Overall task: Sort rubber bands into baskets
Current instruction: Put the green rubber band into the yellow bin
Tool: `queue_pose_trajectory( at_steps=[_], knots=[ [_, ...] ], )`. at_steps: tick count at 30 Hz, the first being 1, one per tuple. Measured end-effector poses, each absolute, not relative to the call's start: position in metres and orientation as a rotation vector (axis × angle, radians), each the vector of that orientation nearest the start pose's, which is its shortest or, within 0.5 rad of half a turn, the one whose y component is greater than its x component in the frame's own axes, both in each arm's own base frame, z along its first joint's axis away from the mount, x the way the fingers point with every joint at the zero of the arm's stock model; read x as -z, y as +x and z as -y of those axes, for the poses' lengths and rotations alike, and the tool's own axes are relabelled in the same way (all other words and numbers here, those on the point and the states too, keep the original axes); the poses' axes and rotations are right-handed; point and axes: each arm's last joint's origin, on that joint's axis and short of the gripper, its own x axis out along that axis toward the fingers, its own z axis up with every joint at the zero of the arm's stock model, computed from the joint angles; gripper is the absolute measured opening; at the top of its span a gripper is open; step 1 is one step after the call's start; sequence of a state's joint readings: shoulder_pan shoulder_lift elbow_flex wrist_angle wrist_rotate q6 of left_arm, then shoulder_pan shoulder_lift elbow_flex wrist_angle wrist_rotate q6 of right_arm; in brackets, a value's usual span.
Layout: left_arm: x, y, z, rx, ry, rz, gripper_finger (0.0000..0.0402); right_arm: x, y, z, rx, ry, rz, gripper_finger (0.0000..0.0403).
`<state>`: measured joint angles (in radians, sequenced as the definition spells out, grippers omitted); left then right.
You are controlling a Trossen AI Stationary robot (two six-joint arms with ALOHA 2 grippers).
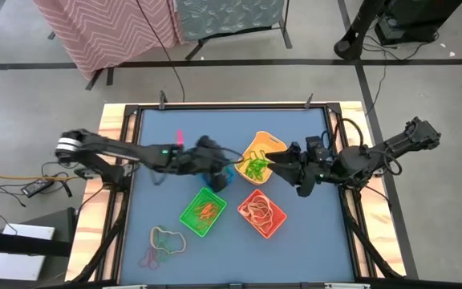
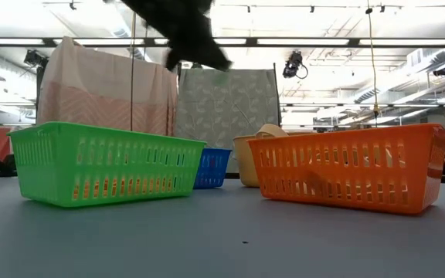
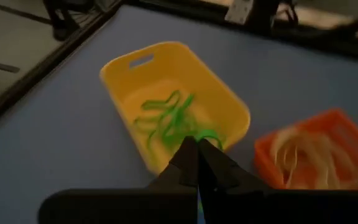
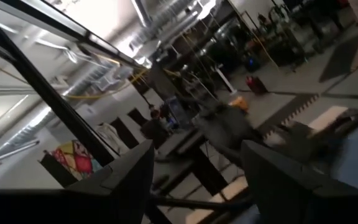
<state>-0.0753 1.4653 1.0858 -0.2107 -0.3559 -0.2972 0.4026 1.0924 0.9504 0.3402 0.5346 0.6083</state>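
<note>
- The left hand [image 1: 233, 163], at the end of the dark left arm reaching in from nine o'clock, sits near the middle of the blue-grey counter [image 1: 311, 241], at the nine o'clock edge of the yellow rectangular plastic basket [image 1: 257, 157].
- Its fingers [image 3: 191, 163] are pressed together; in the left wrist view a thin green rubber band [image 3: 207, 135] shows at their tips, just over the yellow basket's near wall, though whether it is pinched is unclear.
- More green rubber bands [image 3: 166, 118] lie tangled inside the yellow basket.
- The right hand [image 1: 277, 163] comes in from three o'clock and hovers over the three o'clock side of the yellow basket, its fingers spread and holding nothing.
- The green rectangular plastic basket [image 1: 203, 211] lies at six o'clock from the left hand, with orange bands in it.
- The orange rectangular plastic basket [image 1: 261, 213] stands at five o'clock from it, holding pale bands.
- The blue plastic basket [image 2: 212, 167] is mostly hidden beneath the left arm.
- A loose heap of yellow, green and pink rubber bands [image 1: 164, 243] lies on the counter at seven o'clock, well apart from both hands.
</note>
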Motion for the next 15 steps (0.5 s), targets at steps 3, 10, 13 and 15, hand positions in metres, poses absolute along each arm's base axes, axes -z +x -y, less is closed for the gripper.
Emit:
queue_pose_trajectory(
  at_steps=[3, 10, 13, 15],
  knots=[
    [-0.268, 0.354, 0.004, -0.351, -0.213, -0.489, 0.0, -0.384, 0.226, -0.08, 0.065, 0.68, 0.242, 0.0252],
    [-0.254, 0.419, -0.013, -0.338, -0.163, -0.518, 0.0004, -0.385, 0.226, -0.08, 0.064, 0.678, 0.246, 0.0252],
    [-0.248, 0.437, -0.018, -0.349, -0.158, -0.541, 0.0017, -0.385, 0.226, -0.081, 0.059, 0.68, 0.249, 0.0252],
    [-0.246, 0.444, -0.022, -0.361, -0.158, -0.575, 0.0033, -0.385, 0.225, -0.083, 0.051, 0.684, 0.248, 0.0252]
  ],
)
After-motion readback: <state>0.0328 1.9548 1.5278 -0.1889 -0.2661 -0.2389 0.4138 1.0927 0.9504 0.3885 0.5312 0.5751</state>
